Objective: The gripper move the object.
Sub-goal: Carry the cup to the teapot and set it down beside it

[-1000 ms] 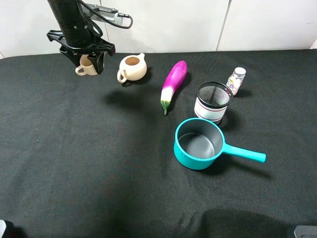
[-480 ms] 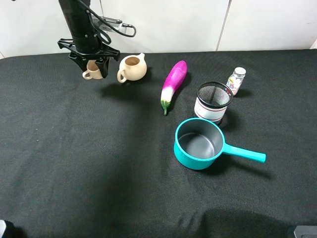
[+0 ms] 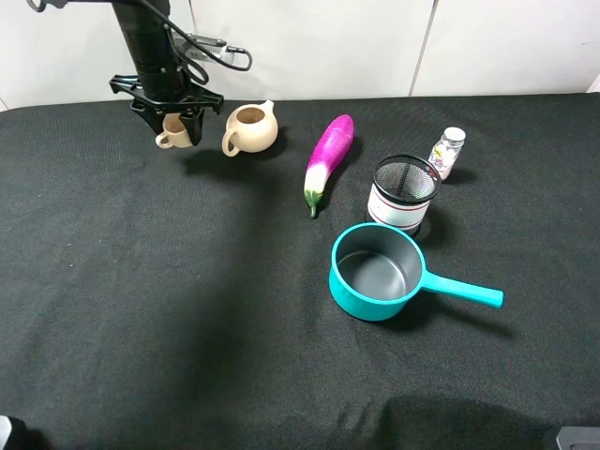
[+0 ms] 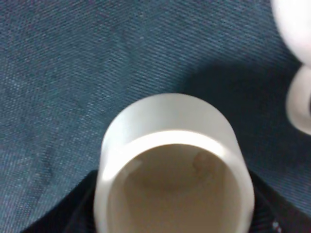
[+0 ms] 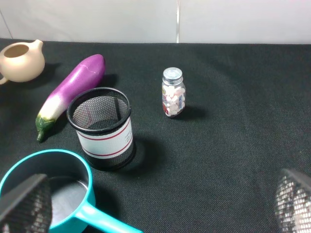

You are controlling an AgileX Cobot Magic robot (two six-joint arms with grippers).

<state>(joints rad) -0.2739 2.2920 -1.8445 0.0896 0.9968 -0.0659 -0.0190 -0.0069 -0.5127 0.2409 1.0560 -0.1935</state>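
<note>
Left gripper came straight down over the cup, jaws closed on its sides, at the table's far left, just beside the pitcher. Handle pointed away from pitcher. Right gripper spread wide, well apart.

One small beige cup, one beige spouted pitcher, one purple eggplant, one black mesh pen holder, one small pill bottle, one teal saucepan.
</note>
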